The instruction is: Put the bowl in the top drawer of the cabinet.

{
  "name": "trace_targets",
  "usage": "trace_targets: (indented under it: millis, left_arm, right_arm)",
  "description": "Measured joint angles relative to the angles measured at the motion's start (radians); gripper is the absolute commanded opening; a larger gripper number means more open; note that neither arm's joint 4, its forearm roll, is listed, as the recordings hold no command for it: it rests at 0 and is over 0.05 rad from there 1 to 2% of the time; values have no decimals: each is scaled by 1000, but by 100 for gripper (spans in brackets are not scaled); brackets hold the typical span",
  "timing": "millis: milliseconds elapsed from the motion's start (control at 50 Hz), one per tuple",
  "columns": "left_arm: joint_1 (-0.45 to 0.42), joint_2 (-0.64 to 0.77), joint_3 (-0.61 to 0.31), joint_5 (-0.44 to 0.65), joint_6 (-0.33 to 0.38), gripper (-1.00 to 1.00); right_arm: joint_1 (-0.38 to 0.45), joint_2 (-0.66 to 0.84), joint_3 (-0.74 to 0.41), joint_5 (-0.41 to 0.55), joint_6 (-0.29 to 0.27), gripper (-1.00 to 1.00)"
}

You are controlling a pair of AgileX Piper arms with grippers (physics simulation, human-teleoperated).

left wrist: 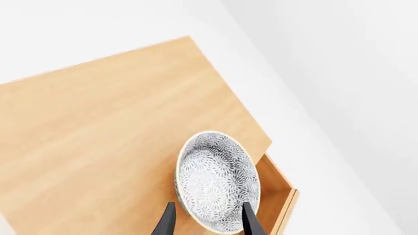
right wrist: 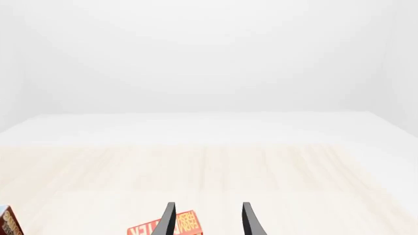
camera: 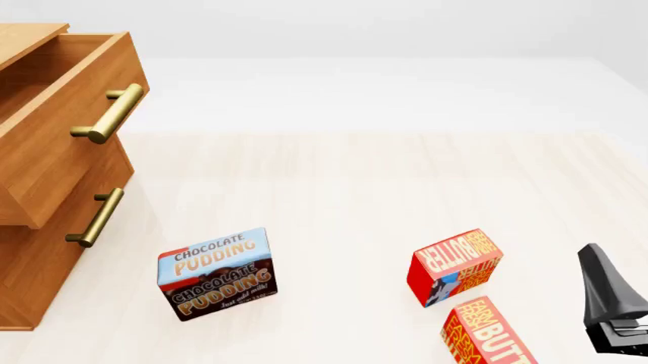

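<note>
Left gripper (left wrist: pixel 207 220) fingers stood wide open at the bowl (left wrist: pixel 218 181), not clamping it. Bowl rested tilted at the edge of the cabinet (left wrist: pixel 111 137) top, beside the pulled-out top drawer (camera: pixel 63 125). Right gripper (right wrist: pixel 207 220) fingers stood apart, holding nothing, above a butter box (right wrist: pixel 171 225).
</note>
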Motion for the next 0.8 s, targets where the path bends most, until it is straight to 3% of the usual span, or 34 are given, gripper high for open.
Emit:
trace_targets:
  millis: [800]
  left_arm:
    - [-143, -116, 5, 64, -18, 100]
  right_arm:
    - [5, 0, 0, -3, -1, 100]
